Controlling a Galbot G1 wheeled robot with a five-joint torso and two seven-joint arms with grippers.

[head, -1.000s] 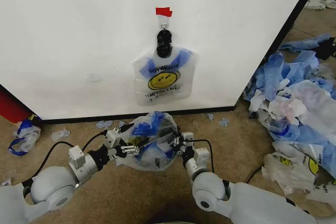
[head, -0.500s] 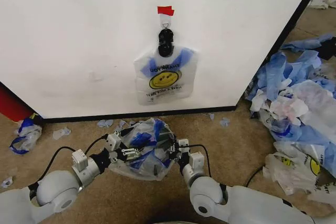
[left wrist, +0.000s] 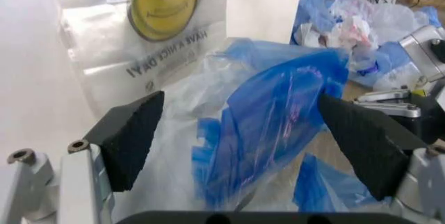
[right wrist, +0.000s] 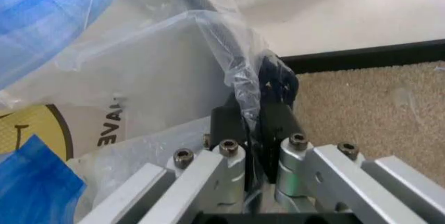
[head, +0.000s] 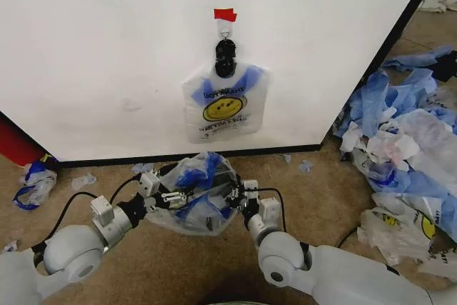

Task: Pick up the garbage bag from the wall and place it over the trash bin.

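Observation:
One garbage bag [head: 223, 105] with a yellow smiley and blue handles hangs from the black clip [head: 226, 57] on the white wall [head: 107, 55]. A second translucent garbage bag [head: 191, 198] with blue handles is bunched low in front of the wall, between my two grippers. My right gripper [head: 235, 194] is shut on a fold of its plastic [right wrist: 243, 86]. My left gripper [head: 161, 194] is open, its black pads [left wrist: 132, 135] wide apart with the bag's blue handle [left wrist: 278, 114] between them. The trash bin is hidden under the plastic.
A heap of blue and white plastic sheets [head: 407, 141] covers the carpet on the right. A red object [head: 14, 144] and a crumpled bag [head: 32, 180] lie by the wall's left end. Small plastic scraps [head: 305, 166] dot the carpet along the black base strip [head: 214, 155].
The bunched bag and both grippers dipped toward me, then rose back a little toward the wall. The bag on the clip has not moved.

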